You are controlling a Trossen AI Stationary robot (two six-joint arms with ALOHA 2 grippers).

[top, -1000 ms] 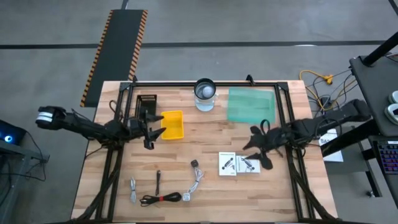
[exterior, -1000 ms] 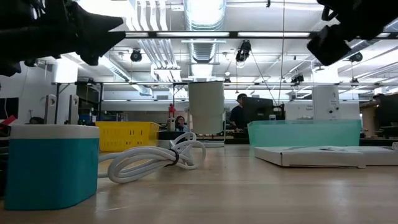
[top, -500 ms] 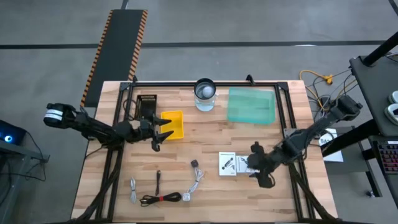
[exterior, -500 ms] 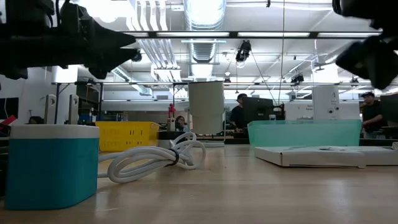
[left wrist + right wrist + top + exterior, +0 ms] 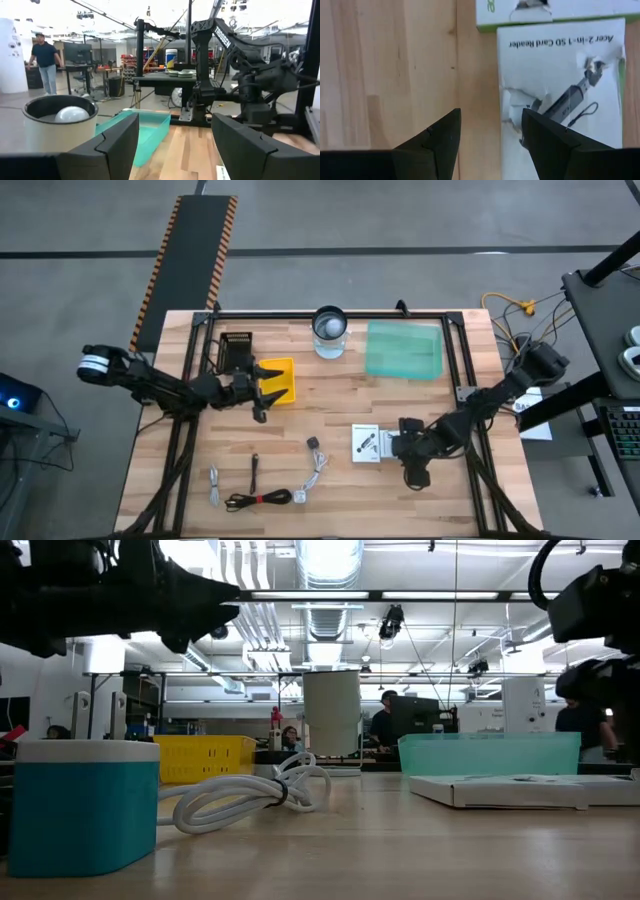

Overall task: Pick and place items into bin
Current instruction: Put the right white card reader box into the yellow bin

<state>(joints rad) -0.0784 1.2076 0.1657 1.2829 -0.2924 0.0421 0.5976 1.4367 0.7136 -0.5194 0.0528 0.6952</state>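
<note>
White card packets printed "SD Card Reader" (image 5: 560,85) lying flat on pale wooden table (image 5: 330,410), right under right gripper (image 5: 490,132) with fingers spread, touching nothing. Reach step, apparently: next, lower and close on the packet's edge. Farther off, left gripper (image 5: 262,402) parted, empty, beside small yellow plastic bin (image 5: 279,380); translucent green bin (image 5: 404,349) beyond.

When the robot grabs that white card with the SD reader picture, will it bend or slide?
The white card lies flat on the wooden table, so it may be hard to get under and might slide if pushed. It looks thin with torn spots, so it probably bends and feels light. The right end effector is open just above its edge.
</note>
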